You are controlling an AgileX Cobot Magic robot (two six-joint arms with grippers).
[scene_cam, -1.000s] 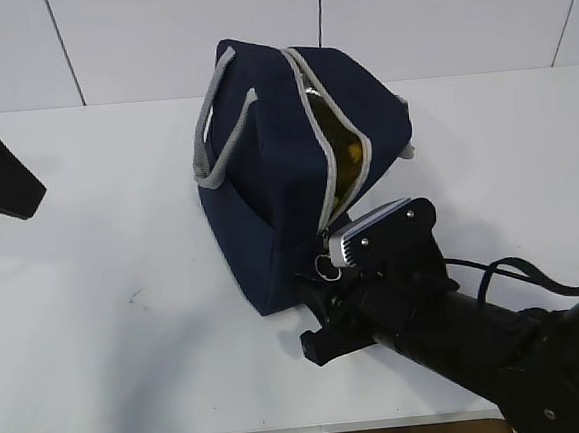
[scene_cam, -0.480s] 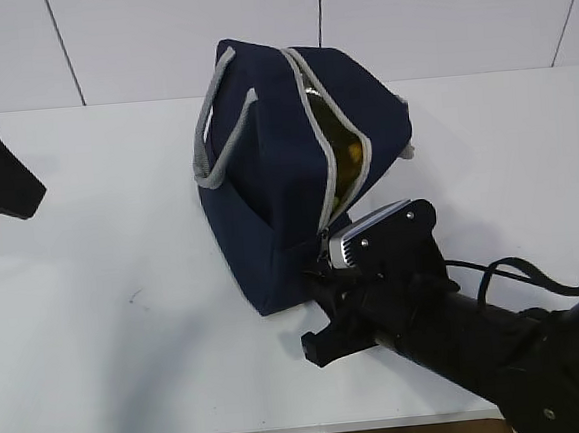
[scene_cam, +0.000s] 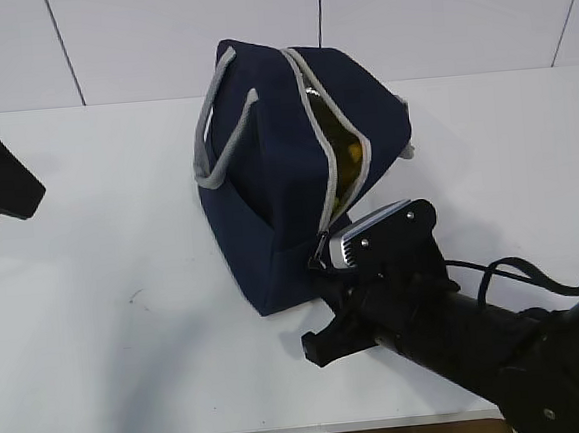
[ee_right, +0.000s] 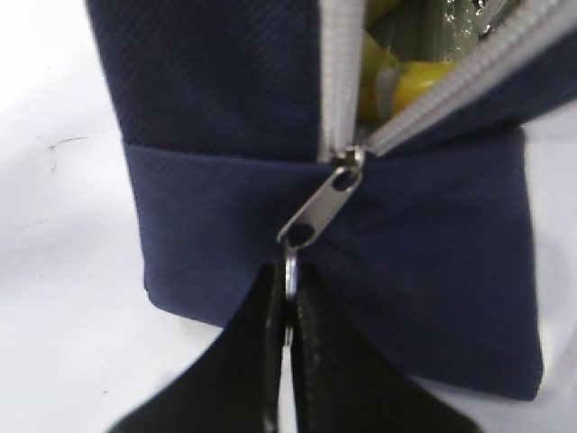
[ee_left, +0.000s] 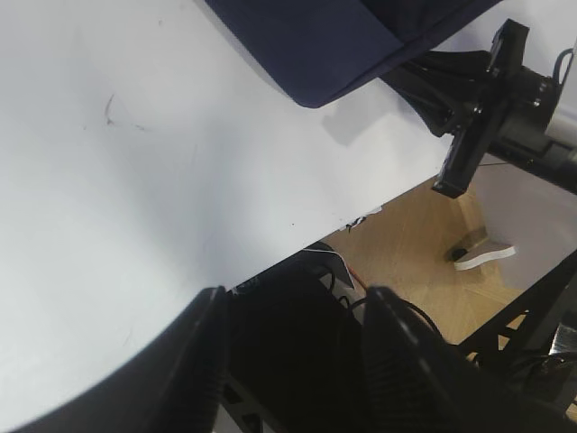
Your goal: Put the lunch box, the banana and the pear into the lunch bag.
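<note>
Lunch bag point(scene_cam: 296, 166) lies on the white desk point(scene_cam: 115, 290) a little behind the desk's middle, navy fabric, its grey-edged zipper opening facing up and toward the near right. Nearest the camera in the exterior view, the right arm reaches in from the lower right, and its gripper point(ee_right: 288, 311) meets the bag's near end. In the right wrist view the two black fingers point(ee_right: 248, 361) are clenched on the ring zipper pull point(ee_right: 290, 275), which hangs from the metal slider point(ee_right: 325, 203) at the bottom of the V where the two grey zipper tapes meet. Above that V the bag gapes, and something yellow point(ee_right: 419, 77) shows inside against a greenish surface; which fruit it is cannot be told. Farther back, a grey webbing handle point(scene_cam: 218, 132) loops across the bag's left side. The left gripper point(ee_left: 288, 361) hovers past the desk's near left edge, well apart from the bag, its fingers spread with nothing between them.
</note>
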